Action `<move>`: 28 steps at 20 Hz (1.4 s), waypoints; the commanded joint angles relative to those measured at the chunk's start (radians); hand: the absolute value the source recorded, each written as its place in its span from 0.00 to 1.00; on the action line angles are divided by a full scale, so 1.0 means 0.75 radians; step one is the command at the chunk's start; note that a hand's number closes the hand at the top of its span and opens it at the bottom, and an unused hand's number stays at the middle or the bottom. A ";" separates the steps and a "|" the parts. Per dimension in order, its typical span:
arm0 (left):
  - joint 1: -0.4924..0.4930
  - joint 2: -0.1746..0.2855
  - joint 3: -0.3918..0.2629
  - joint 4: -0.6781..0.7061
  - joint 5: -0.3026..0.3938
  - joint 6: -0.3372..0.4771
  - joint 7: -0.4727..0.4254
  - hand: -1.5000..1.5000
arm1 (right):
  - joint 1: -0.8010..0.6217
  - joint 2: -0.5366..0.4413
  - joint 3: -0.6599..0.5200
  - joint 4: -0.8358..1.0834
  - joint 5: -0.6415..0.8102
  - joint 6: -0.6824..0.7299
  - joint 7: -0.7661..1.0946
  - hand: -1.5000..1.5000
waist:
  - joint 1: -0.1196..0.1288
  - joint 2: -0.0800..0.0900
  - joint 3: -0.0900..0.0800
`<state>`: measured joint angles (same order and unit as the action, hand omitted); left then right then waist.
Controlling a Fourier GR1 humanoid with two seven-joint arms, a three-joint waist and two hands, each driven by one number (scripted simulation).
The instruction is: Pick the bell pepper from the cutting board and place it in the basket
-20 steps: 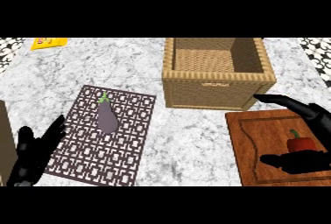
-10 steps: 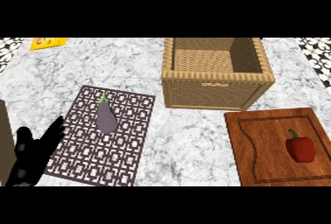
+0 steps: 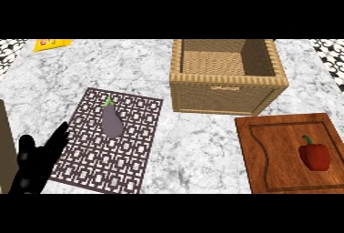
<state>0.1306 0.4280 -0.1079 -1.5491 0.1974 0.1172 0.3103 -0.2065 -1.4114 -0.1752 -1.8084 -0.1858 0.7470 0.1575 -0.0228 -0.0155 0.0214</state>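
A red bell pepper (image 3: 314, 154) with a green stem lies on the wooden cutting board (image 3: 275, 154) at the lower right. Behind the board stands an open wicker basket (image 3: 227, 84), with nothing visible inside. My left hand (image 3: 37, 161) rests at the lower left edge, fingers straight and pointing up, over the corner of the patterned mat. It holds nothing. My right hand does not show anywhere in the head view.
A purple eggplant (image 3: 111, 120) lies on a brown lattice mat (image 3: 107, 150) left of centre. A yellow item (image 3: 51, 43) sits at the far left corner of the marble counter. A tan edge (image 3: 5, 145) runs along the left border.
One second ago my right hand hovered around the pepper on the board. It has since withdrawn out of view. The pepper stays on the board; the left hand barely moved.
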 commanded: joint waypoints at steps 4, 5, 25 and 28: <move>0.032 -0.089 0.004 0.123 0.040 -0.014 -0.025 0.50 | 0.051 -0.076 -0.104 0.042 0.011 0.200 -0.059 0.00 | -0.007 0.014 -0.029; 0.044 -0.130 -0.022 0.151 0.015 0.005 -0.069 0.50 | 0.050 -0.045 -0.085 0.020 0.026 0.172 -0.051 0.00 | 0.003 0.018 -0.030; 0.050 -0.124 0.015 0.094 0.004 -0.045 -0.051 0.50 | 0.261 0.397 0.081 -0.085 0.463 -0.062 -0.108 0.00 | 0.040 0.025 -0.028; 0.082 -0.149 -0.007 0.096 -0.006 -0.046 -0.062 0.50 | 0.300 0.396 0.106 -0.069 0.555 -0.072 -0.146 0.00 | 0.037 0.023 -0.028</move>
<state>0.1348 0.3890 -0.0974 -1.5546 0.1582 0.0911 0.3010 -0.0099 -1.1429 -0.1298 -1.8655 0.1490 0.7204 0.0656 0.0024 -0.0099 0.0275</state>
